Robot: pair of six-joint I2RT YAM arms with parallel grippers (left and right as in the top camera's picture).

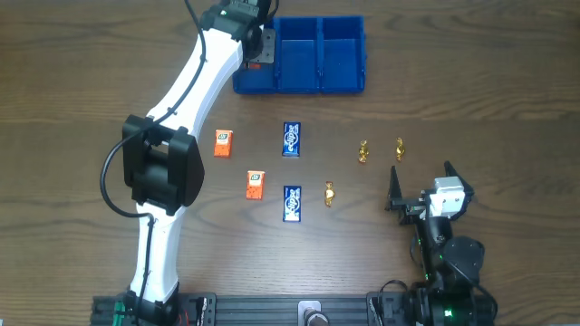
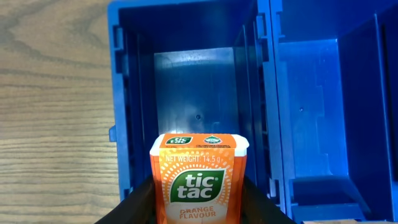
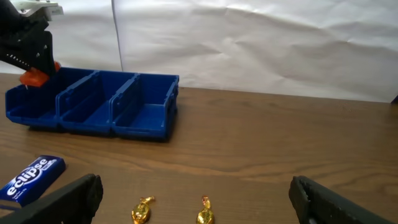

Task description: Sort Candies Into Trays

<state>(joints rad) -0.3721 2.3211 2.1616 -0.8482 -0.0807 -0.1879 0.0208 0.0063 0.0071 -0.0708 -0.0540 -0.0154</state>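
Pinching one of three orange boxes (image 2: 198,177) (image 1: 224,143) (image 1: 256,184), left tool (image 2: 198,210) — right tool (image 3: 196,199) spread

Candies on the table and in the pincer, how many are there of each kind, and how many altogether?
orange boxes: 3, counting the orange box in the left pincer
blue packs: 2
gold wrapped candies: 3
total: 8
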